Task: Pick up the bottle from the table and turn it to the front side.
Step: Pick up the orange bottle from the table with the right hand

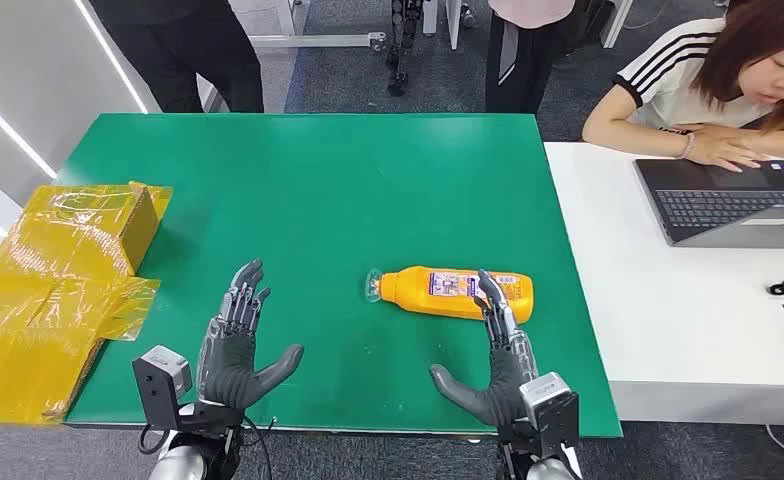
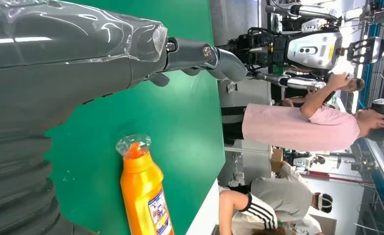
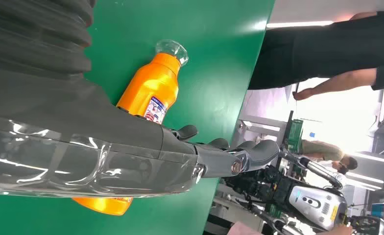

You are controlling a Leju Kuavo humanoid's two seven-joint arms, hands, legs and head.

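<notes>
One flat green table [image 1: 308, 200] carries the orange plastic bottle [image 1: 456, 292], lying on its side, long axis crosswise, cap toward the left hand [image 1: 236, 350]. Nearer, the right hand [image 1: 493, 370] reaches beside its base; both hands spread, empty.

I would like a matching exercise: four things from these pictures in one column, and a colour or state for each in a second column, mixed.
Things:
1. bottle
2. table
3. box
4. laptop

States:
A. green, flat
B. open, on the white desk
C. orange, lying on its side
D. wrapped in yellow tape

Pairs: 1-C, 2-A, 3-D, 4-B
</notes>
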